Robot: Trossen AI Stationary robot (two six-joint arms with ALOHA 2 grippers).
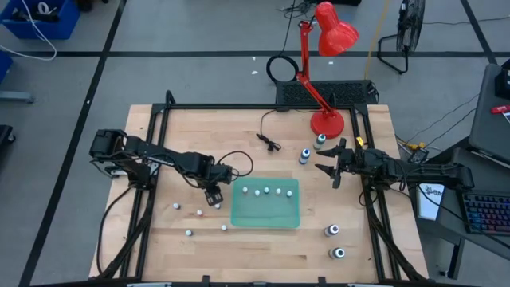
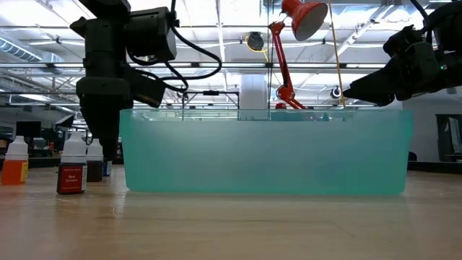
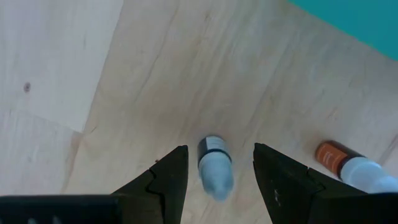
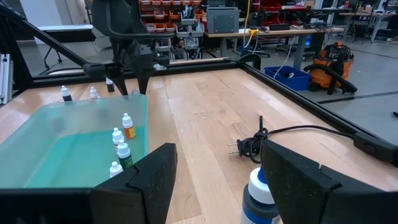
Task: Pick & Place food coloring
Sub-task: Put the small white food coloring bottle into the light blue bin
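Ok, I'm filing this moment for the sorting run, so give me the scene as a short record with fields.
left gripper: open, low over the table beside the tray, fingers either side of a small bottle, not closed on it
right gripper: open, holding nothing, near the two larger bottles by the lamp's base
tray: translucent green, five small bottles standing along its far side
loose small bottles: several on the table left of the tray
larger bottles right of the tray: four

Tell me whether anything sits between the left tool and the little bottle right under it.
Nothing visible does: the left tool hangs open directly over the small bottle, which is between its fingers.
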